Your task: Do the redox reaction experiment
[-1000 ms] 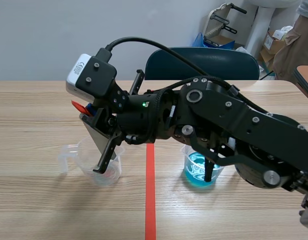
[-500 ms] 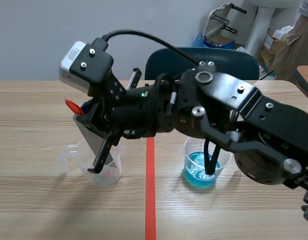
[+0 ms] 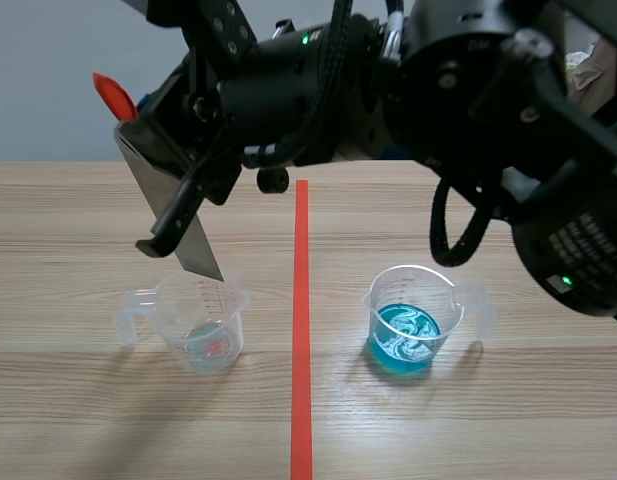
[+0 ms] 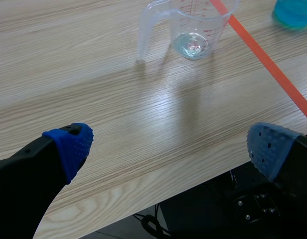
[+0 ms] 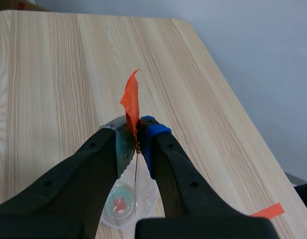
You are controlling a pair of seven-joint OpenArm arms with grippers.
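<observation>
Between the right gripper's [image 5: 136, 133] pads, pinched tight, a thin grey metal strip [image 3: 202, 258] with an orange-red tab [image 3: 110, 92] on top is hanging tilted, its lower tip just above the clear cup's [image 3: 201, 322] rim. Its arm is reaching in high over that cup. The blue-liquid cup [image 3: 408, 325] is standing well apart from it, across the tape line. The left gripper [image 4: 168, 147] is hovering near the clear cup, fingers spread wide.

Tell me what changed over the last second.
The right gripper raised the metal strip out of the clear cup; its tip now hangs just over the cup. The grip is unchanged, and the clear cup and the blue-liquid cup stayed put.
</observation>
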